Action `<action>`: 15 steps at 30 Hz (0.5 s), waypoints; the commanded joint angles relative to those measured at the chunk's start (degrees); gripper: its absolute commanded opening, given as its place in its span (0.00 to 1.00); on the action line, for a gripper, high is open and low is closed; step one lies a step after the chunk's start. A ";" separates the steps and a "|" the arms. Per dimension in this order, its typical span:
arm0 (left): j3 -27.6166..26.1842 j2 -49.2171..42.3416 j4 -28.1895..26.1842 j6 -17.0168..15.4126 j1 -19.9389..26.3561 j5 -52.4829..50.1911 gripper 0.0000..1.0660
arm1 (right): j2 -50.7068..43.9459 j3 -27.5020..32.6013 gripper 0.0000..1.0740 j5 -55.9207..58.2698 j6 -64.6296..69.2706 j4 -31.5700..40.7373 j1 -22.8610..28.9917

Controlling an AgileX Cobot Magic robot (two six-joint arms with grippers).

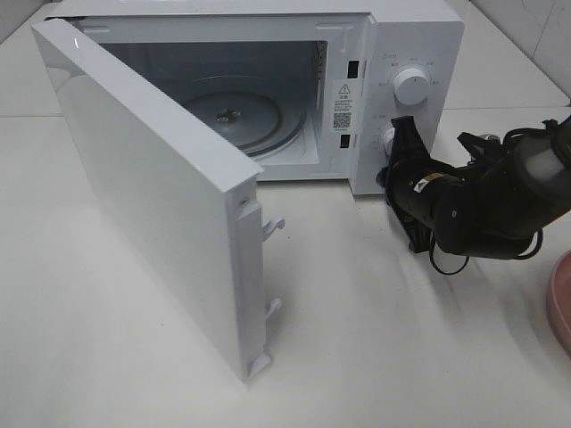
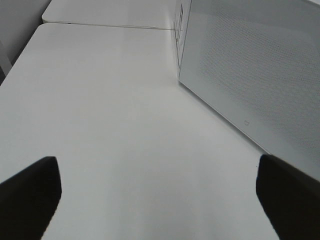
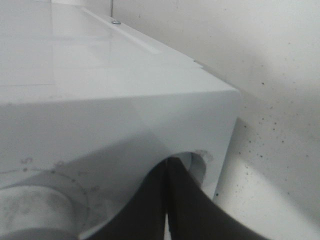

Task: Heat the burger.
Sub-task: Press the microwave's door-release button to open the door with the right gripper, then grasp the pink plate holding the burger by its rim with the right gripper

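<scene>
One left gripper (image 2: 160,200) hangs over the white table (image 2: 110,100), its two dark fingertips (image 2: 30,195) spread wide with nothing between them; off to one side of it stands the dotted outer face of the one microwave door (image 2: 250,75), near but not touching.

In the high view that door (image 1: 152,205) is swung partly open, well to the left of the right gripper (image 1: 401,125); further in the same direction from that gripper, but nearer, is the one microwave (image 1: 419,36), its cavity holding a single glass turntable (image 1: 259,111) with nothing on it.

There are two knobs on the control panel; the upper knob (image 1: 411,86) is just above the right gripper, and the lower knob (image 1: 387,138) is right at its tip.

The right gripper's two fingers (image 3: 150,205) are pressed flat together, holding nothing, with the tip at the lower knob (image 3: 197,162); whether it actually presses on it I cannot tell.

Well to the right of this gripper, at the frame's edge, shows the rim of one pink plate (image 1: 560,299).

The burger shows in none of the views; its place, heading and long axis cannot be told.
</scene>
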 commanded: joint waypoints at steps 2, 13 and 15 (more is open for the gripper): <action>0.11 -1.26 -0.11 0.00 -0.23 -0.52 0.92 | -3.84 -0.57 0.00 -16.27 -0.74 0.29 -0.40; 0.11 -1.26 -0.11 0.00 -0.23 -0.52 0.92 | -5.96 4.18 0.00 -4.13 -0.29 0.29 3.27; 0.11 -1.26 -0.11 0.00 -0.23 -0.52 0.92 | -6.70 4.81 0.00 -1.60 -0.63 -0.29 3.27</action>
